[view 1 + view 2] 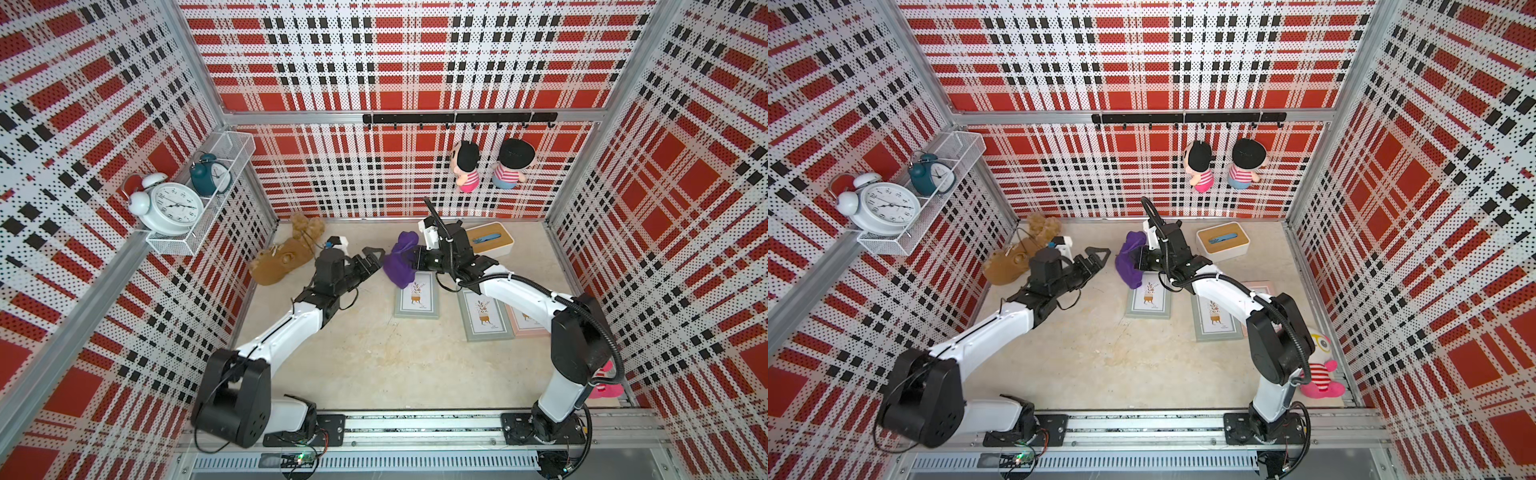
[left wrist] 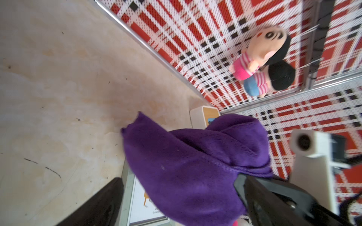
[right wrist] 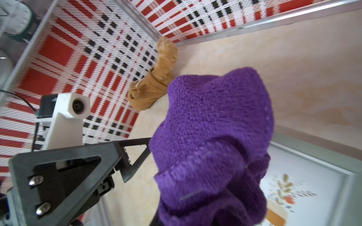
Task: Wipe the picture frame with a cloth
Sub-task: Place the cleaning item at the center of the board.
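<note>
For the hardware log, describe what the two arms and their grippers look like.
Both the left arm and right arm have white links and bulky black joints. The left gripper and right gripper are black; the left's fingers are flat triangular plates with cut-outs and silver screws. A black ribbed hose runs along the right arm; each wrist carries a white camera block.

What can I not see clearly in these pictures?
- Right gripper: fingertips buried in the cloth, both top views.
- Pink frame: mostly under the right arm, both top views.
- Grey frame: covered by the cloth, cut by the edge, left wrist view.
- Clock: blurred, cut by the edge, right wrist view.
</note>
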Controlling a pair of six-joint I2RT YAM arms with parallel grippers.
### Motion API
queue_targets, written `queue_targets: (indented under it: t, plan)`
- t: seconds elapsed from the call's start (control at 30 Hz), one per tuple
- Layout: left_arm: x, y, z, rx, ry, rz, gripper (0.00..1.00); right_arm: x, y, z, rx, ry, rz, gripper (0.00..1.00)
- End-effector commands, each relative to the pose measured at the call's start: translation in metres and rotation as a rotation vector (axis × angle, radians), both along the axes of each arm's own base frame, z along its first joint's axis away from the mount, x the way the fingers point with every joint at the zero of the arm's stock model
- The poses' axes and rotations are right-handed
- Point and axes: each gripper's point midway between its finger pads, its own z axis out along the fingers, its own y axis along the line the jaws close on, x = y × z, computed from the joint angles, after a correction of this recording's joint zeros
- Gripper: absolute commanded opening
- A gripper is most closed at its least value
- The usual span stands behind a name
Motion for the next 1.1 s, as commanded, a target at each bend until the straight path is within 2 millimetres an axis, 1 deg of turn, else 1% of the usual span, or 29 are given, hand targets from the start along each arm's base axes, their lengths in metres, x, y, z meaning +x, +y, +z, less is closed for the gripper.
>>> queue_targets:
  t: [0.0, 0.1, 0.17, 0.23, 0.37, 0.43, 0.47, 0.57, 0.63, 0.7, 0.73, 0.8, 0.83, 0.87, 0.9, 0.93, 0.97, 1.0, 1.07]
  plan:
    - [-0.015, -0.001, 0.021, -0.083, -0.054, -0.035, 0.98, -0.010, 0.036, 0.041, 0.264, 0.026, 0.169, 0.00]
    - [-0.022, 0.003, 0.032, -0.143, -0.068, -0.047, 0.99, -0.015, 0.049, 0.051, 0.367, 0.070, 0.246, 0.00]
    - [-0.025, 0.001, 0.037, -0.189, -0.076, -0.065, 0.98, -0.018, 0.054, 0.051, 0.394, 0.085, 0.274, 0.00]
    - [-0.019, 0.011, 0.038, -0.204, -0.075, -0.040, 0.98, -0.023, 0.058, 0.047, 0.395, 0.096, 0.301, 0.00]
    - [-0.011, 0.009, 0.034, -0.215, -0.050, -0.040, 1.00, -0.038, 0.070, 0.034, 0.368, 0.119, 0.375, 0.00]
    - [-0.009, 0.008, 0.032, -0.214, -0.043, -0.043, 0.98, -0.046, 0.076, 0.025, 0.333, 0.126, 0.405, 0.00]
    - [-0.008, 0.008, 0.031, -0.212, -0.041, -0.044, 0.96, -0.049, 0.079, 0.016, 0.302, 0.130, 0.415, 0.00]
    - [-0.007, 0.007, 0.026, -0.203, -0.031, -0.049, 0.90, -0.054, 0.085, -0.003, 0.207, 0.136, 0.427, 0.04]
    - [-0.007, 0.005, 0.020, -0.197, -0.020, -0.061, 0.83, -0.055, 0.089, -0.009, 0.160, 0.125, 0.439, 0.07]
    - [-0.007, 0.004, 0.013, -0.191, -0.004, -0.064, 0.70, -0.053, 0.091, -0.015, 0.110, 0.114, 0.435, 0.09]
    - [-0.007, 0.004, 0.009, -0.187, 0.004, -0.061, 0.60, -0.051, 0.091, -0.018, 0.079, 0.104, 0.424, 0.11]
    - [-0.004, 0.010, 0.001, -0.172, 0.019, -0.036, 0.36, -0.043, 0.084, -0.024, 0.008, 0.082, 0.380, 0.19]
    - [-0.002, 0.013, -0.003, -0.159, 0.025, -0.019, 0.27, -0.041, 0.079, -0.027, -0.035, 0.062, 0.362, 0.29]
    - [0.002, 0.020, -0.008, -0.137, 0.034, 0.012, 0.20, -0.038, 0.072, -0.030, -0.086, 0.035, 0.335, 0.37]
    - [0.005, 0.027, -0.016, -0.110, 0.052, 0.039, 0.15, -0.035, 0.064, -0.029, -0.123, 0.012, 0.307, 0.44]
    - [0.009, 0.036, -0.023, -0.069, 0.065, 0.075, 0.11, -0.032, 0.054, -0.029, -0.163, -0.012, 0.270, 0.53]
    - [0.013, 0.047, -0.032, -0.019, 0.082, 0.115, 0.09, -0.028, 0.042, -0.027, -0.199, -0.040, 0.222, 0.63]
    - [0.015, 0.058, -0.043, 0.039, 0.110, 0.160, 0.09, -0.024, 0.030, -0.025, -0.229, -0.064, 0.177, 0.70]
    - [0.022, 0.084, -0.060, 0.166, 0.144, 0.257, 0.08, -0.012, -0.005, -0.023, -0.289, -0.099, 0.041, 0.85]
